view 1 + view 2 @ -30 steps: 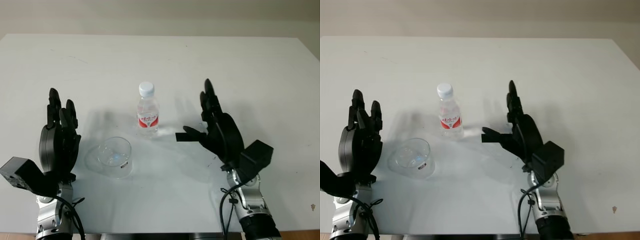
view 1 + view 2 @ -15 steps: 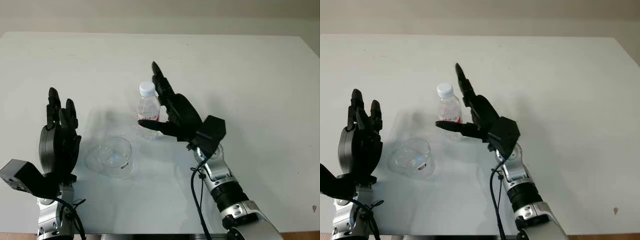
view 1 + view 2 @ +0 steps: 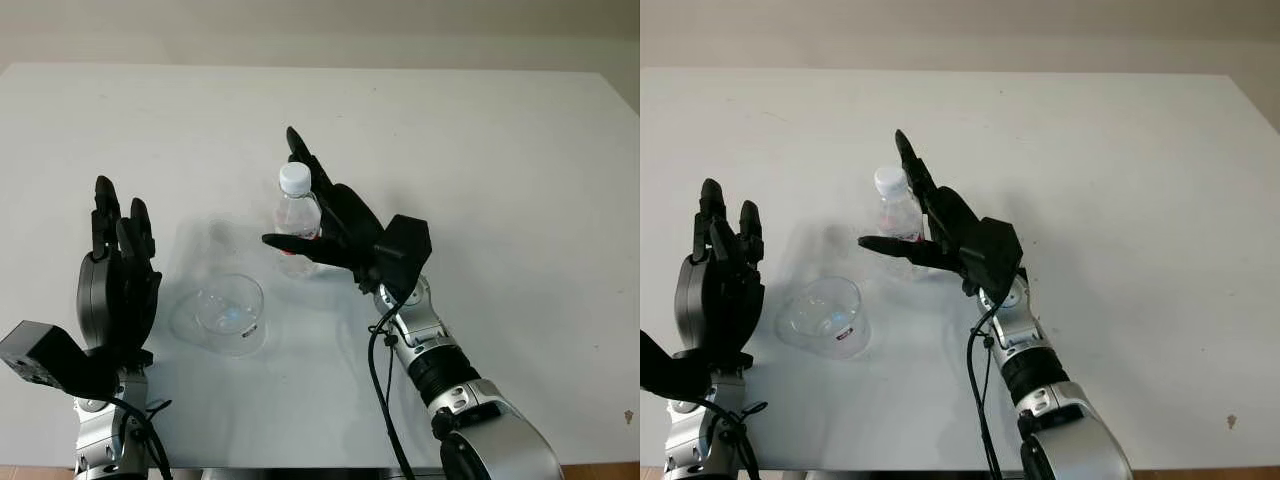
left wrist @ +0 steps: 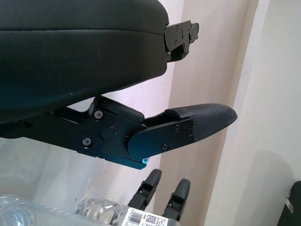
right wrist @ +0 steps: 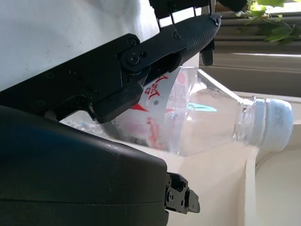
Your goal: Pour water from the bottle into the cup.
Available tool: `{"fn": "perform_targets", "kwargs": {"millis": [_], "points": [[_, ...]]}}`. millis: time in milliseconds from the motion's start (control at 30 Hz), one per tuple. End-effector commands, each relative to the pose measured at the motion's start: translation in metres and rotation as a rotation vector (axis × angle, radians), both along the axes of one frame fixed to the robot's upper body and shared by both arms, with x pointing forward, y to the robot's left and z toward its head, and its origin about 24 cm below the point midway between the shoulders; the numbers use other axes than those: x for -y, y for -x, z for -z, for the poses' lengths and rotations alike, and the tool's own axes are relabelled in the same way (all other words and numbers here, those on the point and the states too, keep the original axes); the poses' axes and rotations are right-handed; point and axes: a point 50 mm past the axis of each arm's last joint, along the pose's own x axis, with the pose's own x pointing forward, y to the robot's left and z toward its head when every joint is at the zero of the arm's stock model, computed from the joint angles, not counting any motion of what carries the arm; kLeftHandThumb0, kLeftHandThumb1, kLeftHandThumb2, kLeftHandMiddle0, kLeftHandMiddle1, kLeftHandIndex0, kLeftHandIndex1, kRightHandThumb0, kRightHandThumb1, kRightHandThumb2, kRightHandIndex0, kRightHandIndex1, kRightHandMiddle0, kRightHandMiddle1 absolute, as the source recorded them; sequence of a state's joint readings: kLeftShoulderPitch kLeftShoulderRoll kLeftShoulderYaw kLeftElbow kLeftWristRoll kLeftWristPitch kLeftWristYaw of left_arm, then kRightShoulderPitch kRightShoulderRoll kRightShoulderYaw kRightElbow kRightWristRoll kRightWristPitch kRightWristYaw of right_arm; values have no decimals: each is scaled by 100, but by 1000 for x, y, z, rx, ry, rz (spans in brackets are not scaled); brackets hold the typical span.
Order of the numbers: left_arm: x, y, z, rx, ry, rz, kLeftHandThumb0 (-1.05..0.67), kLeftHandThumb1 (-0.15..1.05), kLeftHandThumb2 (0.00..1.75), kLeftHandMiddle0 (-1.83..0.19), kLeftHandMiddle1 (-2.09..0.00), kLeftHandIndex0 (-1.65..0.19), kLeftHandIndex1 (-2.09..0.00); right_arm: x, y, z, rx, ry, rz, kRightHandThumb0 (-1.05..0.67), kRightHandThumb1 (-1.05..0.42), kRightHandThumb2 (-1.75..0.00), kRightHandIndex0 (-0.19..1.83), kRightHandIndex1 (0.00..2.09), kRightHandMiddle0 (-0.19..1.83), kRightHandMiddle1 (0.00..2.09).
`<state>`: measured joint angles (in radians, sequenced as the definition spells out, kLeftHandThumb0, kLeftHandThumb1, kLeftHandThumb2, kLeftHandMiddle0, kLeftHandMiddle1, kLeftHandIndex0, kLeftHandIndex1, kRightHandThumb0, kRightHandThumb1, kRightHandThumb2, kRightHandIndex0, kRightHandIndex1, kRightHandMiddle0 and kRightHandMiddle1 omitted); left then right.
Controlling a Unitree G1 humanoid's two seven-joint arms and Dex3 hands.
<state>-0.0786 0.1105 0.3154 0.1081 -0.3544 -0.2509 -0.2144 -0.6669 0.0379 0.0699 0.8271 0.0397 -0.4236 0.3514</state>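
One small clear plastic bottle with white cap and red label (image 3: 297, 222) stands upright just behind the clear plastic cup (image 3: 231, 312). Your right hand (image 3: 335, 225) brackets it, uncurled, not yet clamped. Thin, light, squashy: grip at the label. Left hand (image 3: 118, 285) open beside cup.

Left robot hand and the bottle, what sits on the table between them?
The clear cup sits between the left robot hand and the bottle, nearer the hand, as the left eye view shows. The right robot hand is at the bottle.
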Motion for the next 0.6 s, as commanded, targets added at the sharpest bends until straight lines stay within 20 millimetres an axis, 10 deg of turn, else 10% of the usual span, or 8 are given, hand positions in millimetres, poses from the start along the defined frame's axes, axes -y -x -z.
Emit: {"fn": "perform_targets", "kwargs": {"millis": [0, 233, 300, 400, 567], "points": [[2, 7, 14, -50, 25, -6, -72, 105, 65, 11, -5, 19, -4, -3, -3, -3, -20, -28, -8, -84, -85, -5, -19, 0, -19, 0], [3, 10, 13, -54, 24, -2, -72, 105, 65, 11, -5, 19, -5, -5, -4, -1, -53, -15, -33, -64, -83, -5, 9, 20, 9, 25], [3, 11, 13, -54, 25, -5, -72, 105, 65, 11, -6, 18, -5, -7, -3, 1, -59, -13, -40, -53, -83, -5, 0, 100, -10, 118], [3, 12, 13, -57, 25, -10, -72, 105, 64, 10, -6, 18, -5, -8, -2, 2, -50, 10, -43, -45, -85, -6, -6, 188, -12, 193], [4, 14, 13, -68, 20, -13, -73, 105, 64, 10, -6, 17, -5, -9, 0, 0, 10, 86, -84, -45, -92, -6, 34, 209, 35, 209]]}}
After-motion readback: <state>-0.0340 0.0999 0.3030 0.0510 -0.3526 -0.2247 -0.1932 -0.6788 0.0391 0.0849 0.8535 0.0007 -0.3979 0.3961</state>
